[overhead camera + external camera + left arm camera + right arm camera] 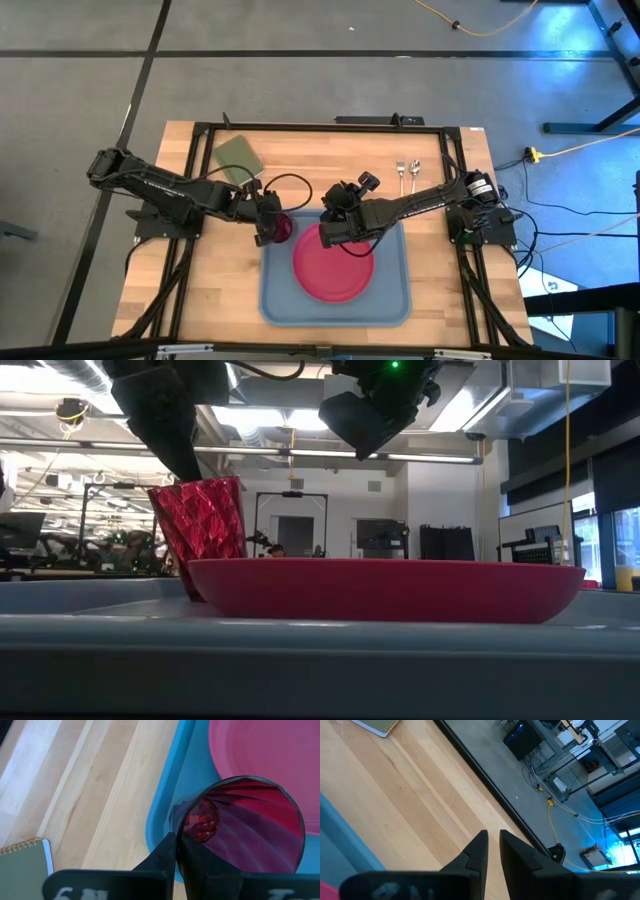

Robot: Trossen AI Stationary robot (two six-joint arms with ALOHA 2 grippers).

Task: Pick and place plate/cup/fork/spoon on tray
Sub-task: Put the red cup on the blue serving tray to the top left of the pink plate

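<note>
The dark red cup (281,228) is at the far left corner of the light blue tray (280,300), in my left gripper (267,224), which is shut on it. The pink-red plate (333,264) lies flat in the tray. My right gripper (335,228) hovers over the plate's far edge, partly open and empty. In the low view it hangs above the plate (390,588). The fork (401,170) and the spoon (415,170) lie side by side on the table at the far right. My left gripper holds the cup's wall at the rim (176,822), on the side toward the table's left edge. One finger (165,852) is outside and the other is inside the cup. The fingers slant down from the left. The cup (200,530) is tilted; the plate hides its base.
A green spiral notepad (238,155) lies on the table at the far left. A black frame (300,127) runs around the wooden table. Bare wood lies between the tray and the cutlery.
</note>
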